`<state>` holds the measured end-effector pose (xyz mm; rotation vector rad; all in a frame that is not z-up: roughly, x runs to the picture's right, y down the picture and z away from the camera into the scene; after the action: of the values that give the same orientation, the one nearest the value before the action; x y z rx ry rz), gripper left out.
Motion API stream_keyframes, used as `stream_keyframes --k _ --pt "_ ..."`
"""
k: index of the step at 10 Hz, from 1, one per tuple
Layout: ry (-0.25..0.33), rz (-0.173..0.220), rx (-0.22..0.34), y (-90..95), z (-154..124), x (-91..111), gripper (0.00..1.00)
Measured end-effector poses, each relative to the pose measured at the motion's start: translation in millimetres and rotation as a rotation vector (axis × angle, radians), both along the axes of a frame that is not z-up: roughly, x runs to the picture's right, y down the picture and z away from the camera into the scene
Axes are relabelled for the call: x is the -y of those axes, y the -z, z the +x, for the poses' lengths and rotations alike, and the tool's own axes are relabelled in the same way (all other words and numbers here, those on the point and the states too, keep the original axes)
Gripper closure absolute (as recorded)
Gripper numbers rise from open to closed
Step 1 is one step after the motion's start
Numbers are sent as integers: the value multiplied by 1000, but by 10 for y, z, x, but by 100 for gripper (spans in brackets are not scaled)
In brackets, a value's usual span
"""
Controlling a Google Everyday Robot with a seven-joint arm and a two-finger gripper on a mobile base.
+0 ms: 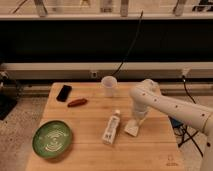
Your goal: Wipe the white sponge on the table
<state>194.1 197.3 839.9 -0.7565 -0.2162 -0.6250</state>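
Observation:
The white sponge (131,128) lies flat on the light wooden table (90,150), right of centre. My gripper (136,121) comes down from the white arm on the right and sits on the sponge's far right end, pressing on it. The sponge's near left part shows from under the gripper.
A white labelled bottle (111,127) lies just left of the sponge. A translucent cup (108,86) stands at the back. A red-brown object (77,102) and a black phone (63,93) lie at the back left. A green plate (52,138) sits at the front left.

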Motion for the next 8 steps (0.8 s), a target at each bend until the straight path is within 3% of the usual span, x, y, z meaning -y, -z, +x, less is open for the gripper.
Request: stream_keyframes --k 8 --pt "-3 -12 -4 -12 -117 27 100"
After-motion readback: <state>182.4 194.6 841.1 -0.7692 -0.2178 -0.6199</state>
